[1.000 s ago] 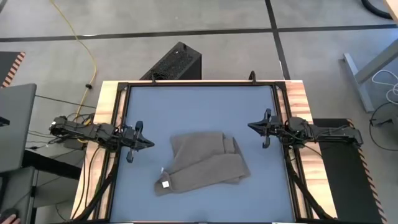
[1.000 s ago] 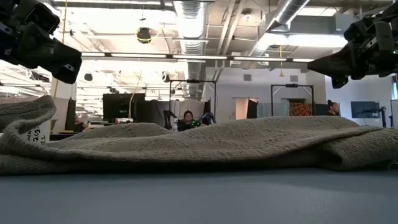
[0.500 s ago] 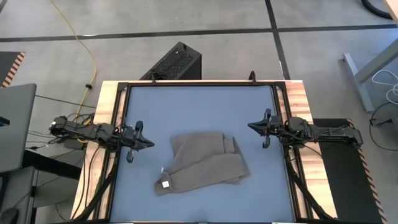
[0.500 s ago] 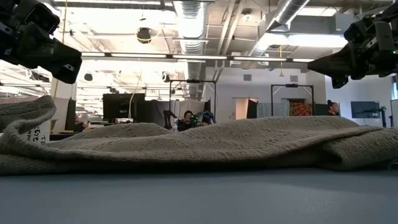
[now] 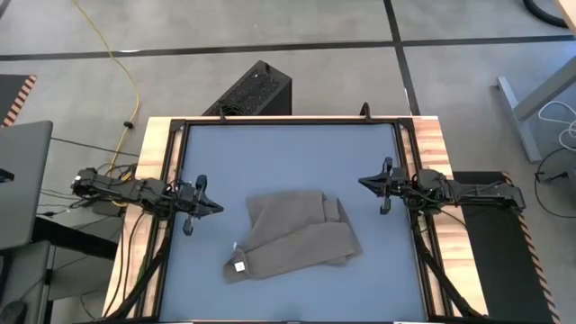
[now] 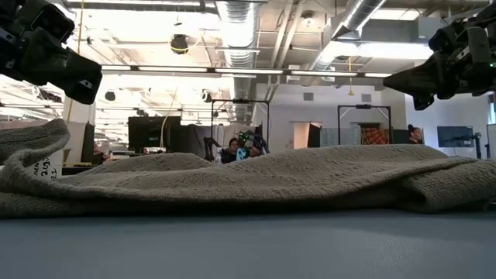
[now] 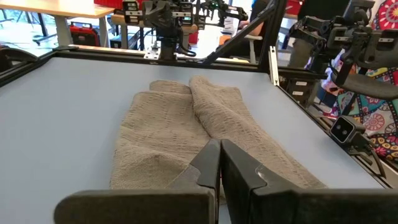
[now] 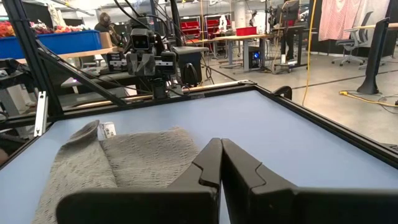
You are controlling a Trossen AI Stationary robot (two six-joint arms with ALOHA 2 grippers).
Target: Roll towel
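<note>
The taupe towel (image 5: 295, 236) lies loosely folded and crumpled on the blue table, near its middle and toward the near edge, with its small white tag (image 5: 239, 265) at the near left corner. It also shows in the low view (image 6: 248, 182), the left wrist view (image 7: 193, 134) and the right wrist view (image 8: 118, 165). My left gripper (image 5: 219, 208) is shut and hovers at the table's left edge, level, short of the towel. My right gripper (image 5: 362, 183) is shut and hovers at the right edge, clear of the towel.
A black frame (image 5: 288, 121) rims the blue table, with wooden boards outside it. A black box (image 5: 252, 90) stands on the floor beyond the far edge. People sit in the room behind (image 6: 232, 147).
</note>
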